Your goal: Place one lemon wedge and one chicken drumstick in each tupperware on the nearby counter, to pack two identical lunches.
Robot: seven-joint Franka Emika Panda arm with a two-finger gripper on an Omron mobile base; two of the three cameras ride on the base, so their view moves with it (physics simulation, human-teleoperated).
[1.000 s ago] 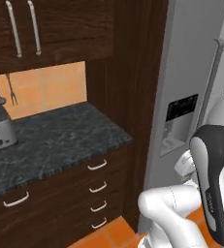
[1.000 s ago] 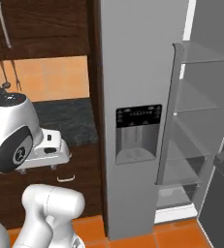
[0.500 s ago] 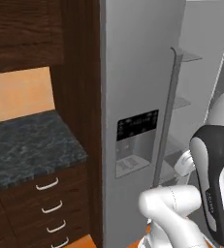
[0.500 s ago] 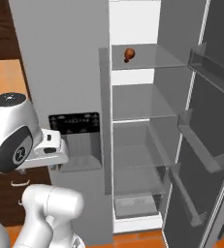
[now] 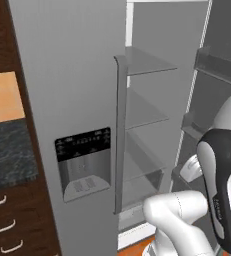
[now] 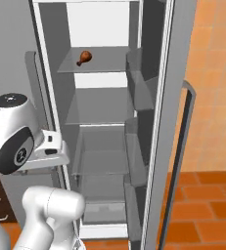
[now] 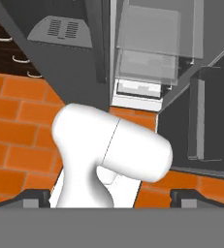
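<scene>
One chicken drumstick [image 6: 84,57] lies on an upper shelf inside the open fridge [image 6: 104,127]. A strip of the black marbled counter [image 5: 7,155] shows at the left edge of the left base view, over dark drawers with silver handles. The lemon wedge and the tupperware are out of view. My gripper [image 7: 111,196] is tucked in close to my body and points down at the orange tiled floor. Its fingertips [image 7: 35,196] stand far apart at the bottom of the hand view, open with nothing between them. The drumstick is well above and beyond the hand.
The fridge's right door [image 6: 175,122] stands swung open, with door bins on its inner side. The shut left door carries a dispenser panel [image 5: 83,162] and a tall handle [image 5: 119,135]. Several bare glass shelves [image 6: 102,110] and a bottom drawer [image 7: 145,68] fill the compartment.
Both base views have swung right, from the counter with the toaster to the open fridge, so the base has moved. The arm keeps its folded pose and the jaws stay open.
</scene>
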